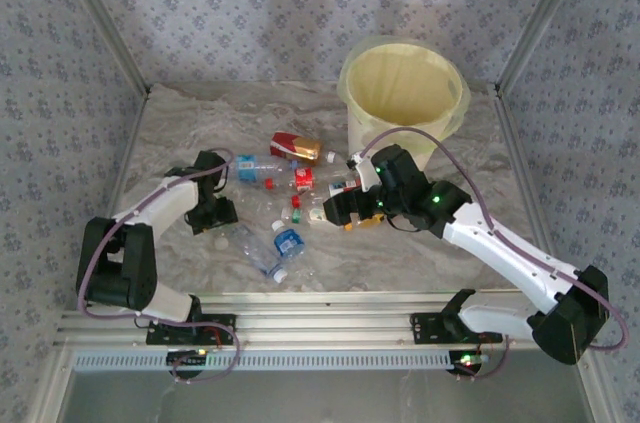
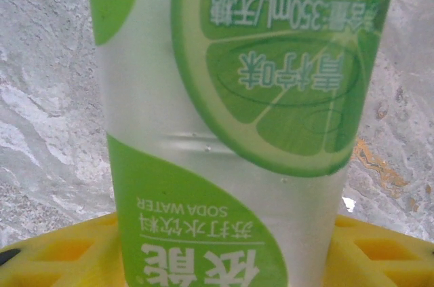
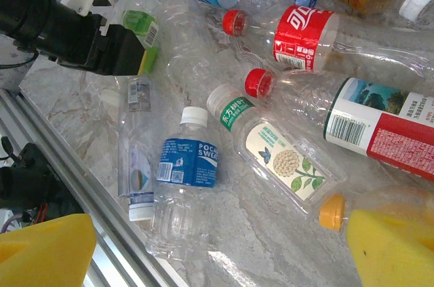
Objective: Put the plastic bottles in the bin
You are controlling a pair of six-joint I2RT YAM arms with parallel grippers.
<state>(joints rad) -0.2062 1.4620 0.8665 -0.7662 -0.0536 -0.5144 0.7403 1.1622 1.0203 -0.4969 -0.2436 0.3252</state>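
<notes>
Left gripper (image 1: 218,223) is closing around our lime-labelled bottle (image 2: 230,131), presumably for lifting, at nine o'clock of the plastic bottles (image 1: 290,178); right gripper (image 3: 217,222) hangs spread above them; we see the bin (image 1: 372,123) at one o'clock.

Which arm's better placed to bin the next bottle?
Right, probably. The right gripper is open above the loose bottles, with the bin just beyond it. The left gripper sits farther from the bin, a lime soda bottle between its fingers.
</notes>
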